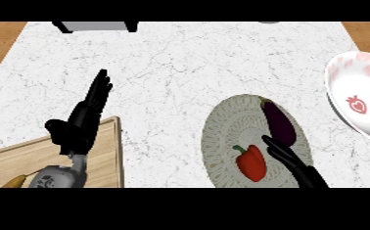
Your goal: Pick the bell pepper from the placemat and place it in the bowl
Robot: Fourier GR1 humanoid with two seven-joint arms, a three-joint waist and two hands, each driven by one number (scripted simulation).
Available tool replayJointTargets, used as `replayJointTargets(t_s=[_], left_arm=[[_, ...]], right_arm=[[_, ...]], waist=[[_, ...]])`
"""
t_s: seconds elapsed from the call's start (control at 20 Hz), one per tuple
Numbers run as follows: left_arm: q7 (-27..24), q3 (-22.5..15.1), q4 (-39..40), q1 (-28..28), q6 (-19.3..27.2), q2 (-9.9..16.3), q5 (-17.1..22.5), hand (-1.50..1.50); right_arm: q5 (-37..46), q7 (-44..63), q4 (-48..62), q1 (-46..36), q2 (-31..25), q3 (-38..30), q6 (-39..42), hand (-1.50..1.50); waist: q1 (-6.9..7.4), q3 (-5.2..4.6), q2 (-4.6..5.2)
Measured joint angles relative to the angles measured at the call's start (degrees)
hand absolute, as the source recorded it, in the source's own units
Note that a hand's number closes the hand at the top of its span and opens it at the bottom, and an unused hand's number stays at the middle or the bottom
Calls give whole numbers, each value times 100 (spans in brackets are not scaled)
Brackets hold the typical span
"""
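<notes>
White marble tabletop [180, 62]; at five o'clock, the right hand [292, 163] (fingers straight, holding nothing) lies beside the bell pepper [251, 163] on the placemat [220, 136].

Left hand [81, 119]: at left of head view, fingers straight and together, pointing up and slightly right; thumb set off to the lower left. Held open, nothing between fingers and thumb. Left forearm [59, 177]: grey, short section visible below the wrist, entering from the lower edge.

Right hand [292, 163]: at lower right, only partly in view; fingers extended, angled up and left from the lower edge, not curled. Palm largely cut off by the lower edge. Right forearm: not visible.

Hands well apart, one on each side of the view.
</notes>
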Motion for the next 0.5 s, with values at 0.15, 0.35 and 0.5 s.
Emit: replayJointTargets(t_s=[0.15,0.35,0.5], left_arm=[[27,17,3,-42,-28,-16,-25,0],[129,-1,28,-169,-6,-138,-71,0],[96,17,33,-130,-80,-131,-105,0]], right_arm=[[447,720,-772,215,-214,-72,-154,-150],[853,1931,-1541,200,-490,-246,4,-150],[958,2698,-1779,84,-600,-271,291,-150]], waist=[[32,-4,3],[77,-6,15],[111,-6,21]])
